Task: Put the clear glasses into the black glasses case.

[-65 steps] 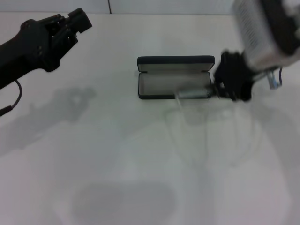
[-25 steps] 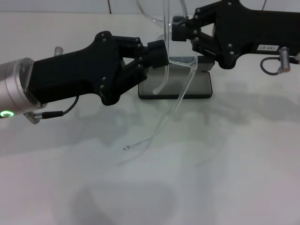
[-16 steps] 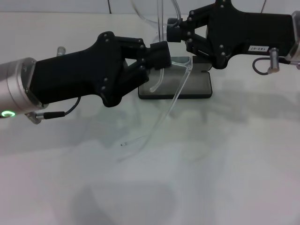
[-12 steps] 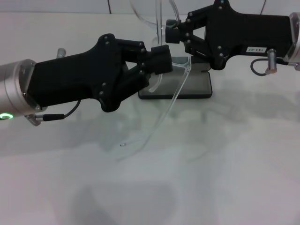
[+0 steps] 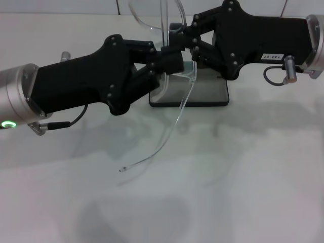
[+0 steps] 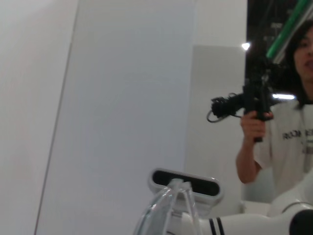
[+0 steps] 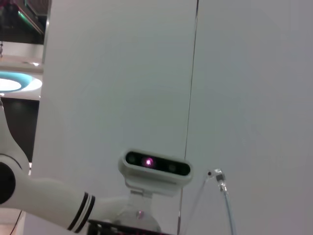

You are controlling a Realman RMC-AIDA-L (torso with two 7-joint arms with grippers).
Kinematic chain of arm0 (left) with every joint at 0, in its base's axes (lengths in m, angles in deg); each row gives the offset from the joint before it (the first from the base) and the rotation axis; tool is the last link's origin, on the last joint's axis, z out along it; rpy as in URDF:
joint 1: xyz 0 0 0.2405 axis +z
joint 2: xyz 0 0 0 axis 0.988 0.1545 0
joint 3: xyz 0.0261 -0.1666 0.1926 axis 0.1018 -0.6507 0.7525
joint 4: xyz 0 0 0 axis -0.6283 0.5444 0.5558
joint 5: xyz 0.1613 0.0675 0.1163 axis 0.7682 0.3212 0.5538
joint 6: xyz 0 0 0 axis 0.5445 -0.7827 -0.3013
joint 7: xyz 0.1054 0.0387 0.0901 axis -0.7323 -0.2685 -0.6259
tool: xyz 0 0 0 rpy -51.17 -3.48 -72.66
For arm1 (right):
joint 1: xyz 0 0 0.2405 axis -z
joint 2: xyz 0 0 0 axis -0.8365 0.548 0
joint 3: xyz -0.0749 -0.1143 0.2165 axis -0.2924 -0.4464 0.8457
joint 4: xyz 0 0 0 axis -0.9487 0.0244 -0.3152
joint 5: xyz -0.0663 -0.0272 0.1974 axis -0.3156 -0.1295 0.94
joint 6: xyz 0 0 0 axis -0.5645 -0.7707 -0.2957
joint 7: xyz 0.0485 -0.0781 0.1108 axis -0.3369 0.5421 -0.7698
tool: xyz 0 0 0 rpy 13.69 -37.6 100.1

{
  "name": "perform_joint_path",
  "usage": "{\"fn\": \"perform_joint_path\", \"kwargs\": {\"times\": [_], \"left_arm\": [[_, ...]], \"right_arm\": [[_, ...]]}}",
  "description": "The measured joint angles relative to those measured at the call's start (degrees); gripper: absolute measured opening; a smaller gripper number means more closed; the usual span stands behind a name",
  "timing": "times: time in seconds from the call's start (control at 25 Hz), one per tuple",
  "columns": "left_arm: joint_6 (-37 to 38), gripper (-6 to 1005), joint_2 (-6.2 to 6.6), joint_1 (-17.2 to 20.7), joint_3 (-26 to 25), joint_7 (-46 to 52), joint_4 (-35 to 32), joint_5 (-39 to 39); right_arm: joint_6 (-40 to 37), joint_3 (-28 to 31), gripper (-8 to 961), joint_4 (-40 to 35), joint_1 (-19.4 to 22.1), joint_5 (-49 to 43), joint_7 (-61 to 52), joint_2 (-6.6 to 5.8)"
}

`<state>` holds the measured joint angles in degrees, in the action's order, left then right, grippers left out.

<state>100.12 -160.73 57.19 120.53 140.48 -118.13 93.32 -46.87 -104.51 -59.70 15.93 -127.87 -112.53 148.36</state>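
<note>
The clear glasses (image 5: 177,112) hang in the air above the table, front part up near the top edge, one long arm trailing down to a tip over the table. My right gripper (image 5: 183,36) reaches in from the right and is shut on them near a hinge. My left gripper (image 5: 174,58) comes from the left, tip to tip with the right one, shut on the glasses' other arm. Behind and below both lies the black glasses case (image 5: 208,94), open, pale lining up, partly hidden by the grippers. The left wrist view shows a clear piece of the glasses (image 6: 172,208).
The white table (image 5: 243,177) spreads out in front of the case. A person holding a camera rig (image 6: 254,105) stands beyond the robot in the left wrist view. Each wrist view looks at the other arm's wrist camera (image 7: 154,168).
Both grippers have closed in on each other above the case. The glasses have shifted left, and the trailing arm's tip has swung left and lower.
</note>
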Motion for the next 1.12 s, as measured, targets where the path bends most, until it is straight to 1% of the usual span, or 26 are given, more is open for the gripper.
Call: {"fn": "perform_joint_path", "kwargs": {"times": [0.32, 0.56, 0.68, 0.8, 0.88, 0.96, 1.12], "left_arm": [[-0.12, 80, 0.00, -0.07, -0.76, -0.24, 1.33, -0.25], [-0.14, 80, 0.00, -0.07, -0.75, -0.25, 1.33, -0.26], [-0.04, 80, 0.00, -0.07, -0.76, -0.24, 1.33, -0.25], [1.21, 80, 0.11, 0.25, -0.76, -0.24, 1.24, -0.26], [2.68, 80, 0.35, 0.47, -0.76, -0.42, 1.08, -0.26], [4.04, 81, 0.62, 0.53, -0.84, -0.91, 1.05, -0.26], [5.86, 81, 1.11, 0.75, -1.92, -1.49, 1.28, -0.25]], "right_arm": [[-0.56, -0.89, 76, 0.02, -0.10, 0.14, 0.03, 0.00], [-0.71, -2.99, 77, 0.01, -0.12, 1.82, 0.07, 0.00], [-0.59, -3.05, 77, 0.00, -0.08, 1.89, 0.13, 0.00], [0.40, -2.57, 77, 0.00, 0.84, 1.93, 1.18, -0.12], [0.79, -1.46, 77, -0.15, 1.75, 2.01, 1.54, -0.21], [0.05, 1.31, 77, -0.41, 2.87, 2.14, 1.58, -0.32], [-6.88, 8.92, 78, -0.13, 4.88, 4.90, 1.33, -0.44]]}}
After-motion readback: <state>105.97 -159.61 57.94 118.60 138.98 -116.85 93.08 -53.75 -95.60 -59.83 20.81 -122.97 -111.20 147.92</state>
